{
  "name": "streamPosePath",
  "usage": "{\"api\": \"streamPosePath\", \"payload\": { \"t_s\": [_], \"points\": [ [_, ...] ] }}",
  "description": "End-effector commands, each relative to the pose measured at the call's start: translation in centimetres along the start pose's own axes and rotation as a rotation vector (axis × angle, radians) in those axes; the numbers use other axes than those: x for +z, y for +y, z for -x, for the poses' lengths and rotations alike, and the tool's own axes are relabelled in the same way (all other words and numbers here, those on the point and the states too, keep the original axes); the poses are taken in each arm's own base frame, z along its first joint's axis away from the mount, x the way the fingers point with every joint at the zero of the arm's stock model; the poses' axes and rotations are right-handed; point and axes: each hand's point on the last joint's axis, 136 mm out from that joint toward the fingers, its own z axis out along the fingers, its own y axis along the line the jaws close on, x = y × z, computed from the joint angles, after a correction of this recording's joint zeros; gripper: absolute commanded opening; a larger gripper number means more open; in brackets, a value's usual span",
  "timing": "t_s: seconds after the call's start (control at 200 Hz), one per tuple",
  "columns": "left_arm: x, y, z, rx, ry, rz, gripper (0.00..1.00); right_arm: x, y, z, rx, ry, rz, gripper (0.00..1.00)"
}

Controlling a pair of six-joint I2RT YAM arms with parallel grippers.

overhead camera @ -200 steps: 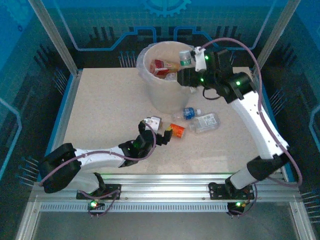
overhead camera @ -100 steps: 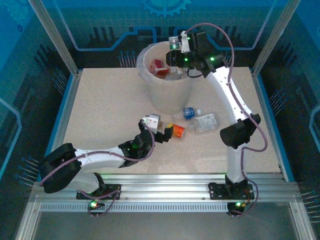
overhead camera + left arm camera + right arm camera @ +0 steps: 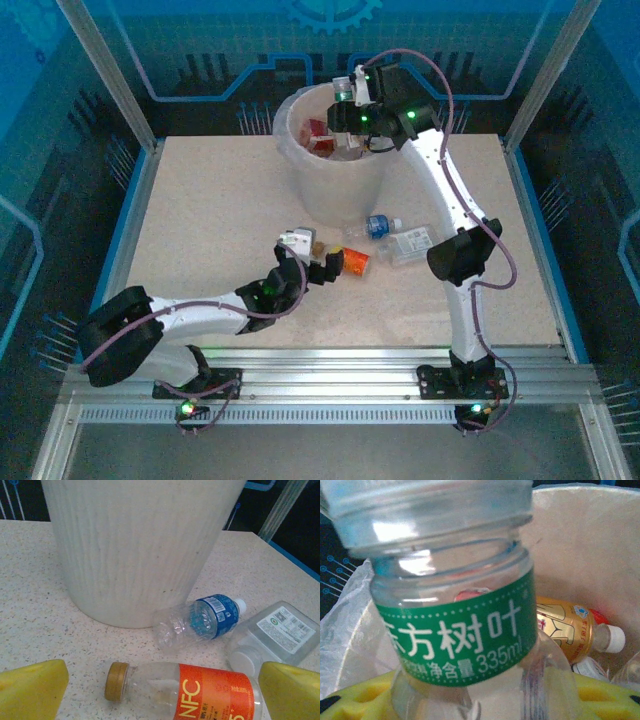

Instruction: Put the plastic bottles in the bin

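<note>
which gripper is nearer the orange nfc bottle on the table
Left. The left gripper has open jaws flanking the orange NFC bottle; the right gripper is above the bin, gripping a green-label bottle.

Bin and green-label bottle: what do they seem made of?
The bin is probably matte plastic: pale, with faint vertical ribbing on its outer wall. A thin clear film liner crinkles over its rim. The green-label bottle looks like clear glossy plastic, see-through with bright highlights.
</note>
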Motion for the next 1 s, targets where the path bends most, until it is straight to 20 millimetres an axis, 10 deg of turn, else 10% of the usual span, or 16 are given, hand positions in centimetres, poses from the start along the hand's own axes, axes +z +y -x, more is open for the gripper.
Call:
{"api": "streamPosePath", "payload": {
  "t_s": [0.0,0.5,0.991],
  "points": [
    [-0.2,0.9,-0.3,-0.069,0.011,0.01,0.99,1.6,-2.1,-2.6,-0.022,0.099,-0.072,0.63],
    [-0.1,2.0,-0.8,-0.121,0.033,0.052,0.99,-1.6,-0.7,0.9,-0.096,-0.01,-0.048,0.93],
    [0.8,1.6,-1.3,-0.16,0.052,0.062,0.99,-7.6,1.8,3.1,-0.088,-0.101,0.025,0.98]
  ]
}}
